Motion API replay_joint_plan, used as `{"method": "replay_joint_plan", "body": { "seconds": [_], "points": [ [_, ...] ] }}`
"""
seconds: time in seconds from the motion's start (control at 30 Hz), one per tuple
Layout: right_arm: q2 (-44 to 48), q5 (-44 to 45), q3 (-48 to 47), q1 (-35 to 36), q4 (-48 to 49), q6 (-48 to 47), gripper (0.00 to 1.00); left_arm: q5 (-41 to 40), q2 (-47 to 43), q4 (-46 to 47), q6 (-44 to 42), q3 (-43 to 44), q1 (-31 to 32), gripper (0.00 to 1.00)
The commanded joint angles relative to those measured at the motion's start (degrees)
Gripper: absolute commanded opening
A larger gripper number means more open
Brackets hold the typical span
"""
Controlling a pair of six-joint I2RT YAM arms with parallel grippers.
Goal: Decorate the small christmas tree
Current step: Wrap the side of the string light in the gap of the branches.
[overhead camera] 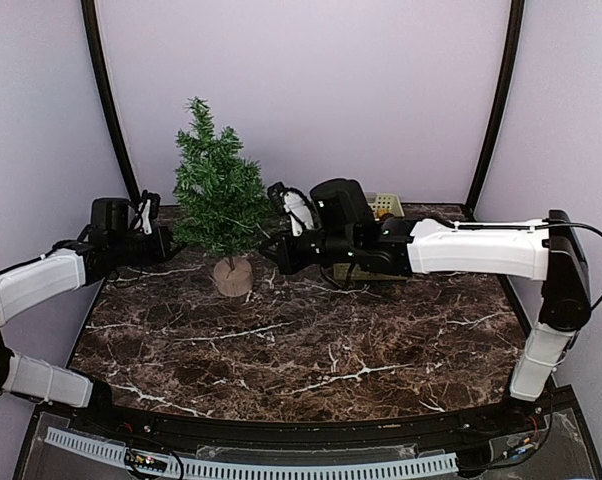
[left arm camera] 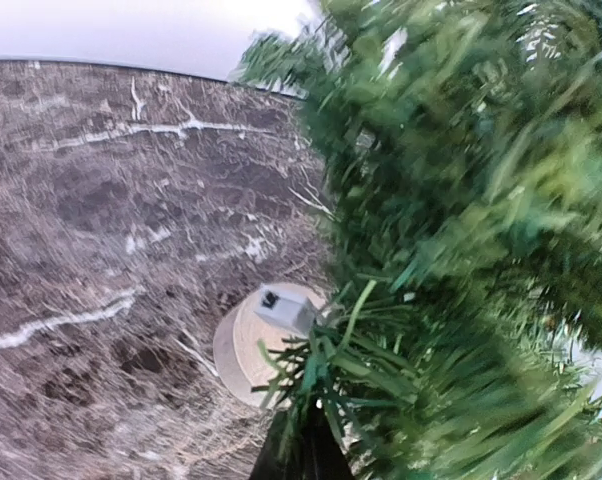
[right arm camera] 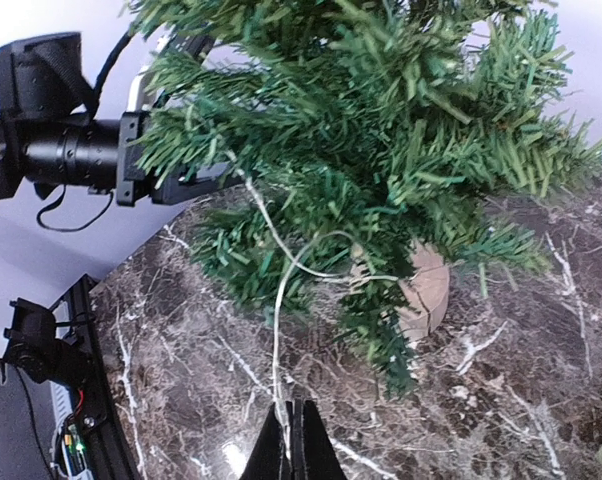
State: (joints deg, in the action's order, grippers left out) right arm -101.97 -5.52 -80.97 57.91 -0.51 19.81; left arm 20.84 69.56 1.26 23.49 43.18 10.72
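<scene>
Item: small christmas tree (overhead camera: pixel 218 200), upright on worktop (overhead camera: pixel 331 340), rear left of centre. left gripper (left arm camera: pixel 299 455): jaws closed among its lower needles. right gripper (right arm camera: pixel 291 440): jaws pinched on thin pale strand (right arm camera: pixel 278 300) threaded into the branches. Progress: early; no ornaments visible, draping apparently unfinished.

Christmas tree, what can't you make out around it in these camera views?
Top view: left gripper fingertips are buried in the small christmas tree; the left wrist view is blurred, so any hold is unclear.
Top view: basket contents sit hidden behind the right arm.
Right wrist view: thin white wire loses its upper end among branches.
</scene>
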Motion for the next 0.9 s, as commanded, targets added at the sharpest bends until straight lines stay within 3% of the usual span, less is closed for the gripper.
{"method": "replay_joint_plan", "body": {
  "seconds": [0.0,0.13,0.27,0.33,0.4,0.47,0.6,0.87],
  "points": [
    [0.27,-2.27,-1.66,2.64,0.78,1.73,0.00,0.40,1.04,-3.06,-5.53,5.01,-2.46,0.04],
    [-0.67,-3.11,-2.65,4.05,1.57,2.71,0.00,0.57,3.36,-2.36,-7.22,7.48,-3.51,0.07],
    [-1.08,-1.68,-3.29,4.32,1.63,3.41,0.00,-3.92,2.97,-3.57,-7.89,9.00,-3.67,0.17],
    [-0.80,0.45,-3.60,4.25,1.04,3.44,0.00,-8.43,0.49,-5.13,-7.92,8.72,-3.64,0.32],
    [-0.53,2.51,-4.15,3.98,0.71,2.99,0.00,-12.75,-3.17,-6.76,-7.95,7.78,-3.68,0.53],
    [-0.18,4.08,-4.92,3.37,-1.53,2.47,0.00,-14.44,-7.11,-8.73,-8.22,7.02,-3.62,0.62],
    [-0.52,4.69,-7.11,1.23,-4.19,1.22,0.00,-11.68,-13.27,-13.91,-7.95,7.29,-2.32,0.69],
    [-2.61,4.51,-10.80,-3.61,-6.41,-0.60,0.00,-9.46,-15.73,-15.18,-0.93,9.27,10.90,0.72]
  ]
}}
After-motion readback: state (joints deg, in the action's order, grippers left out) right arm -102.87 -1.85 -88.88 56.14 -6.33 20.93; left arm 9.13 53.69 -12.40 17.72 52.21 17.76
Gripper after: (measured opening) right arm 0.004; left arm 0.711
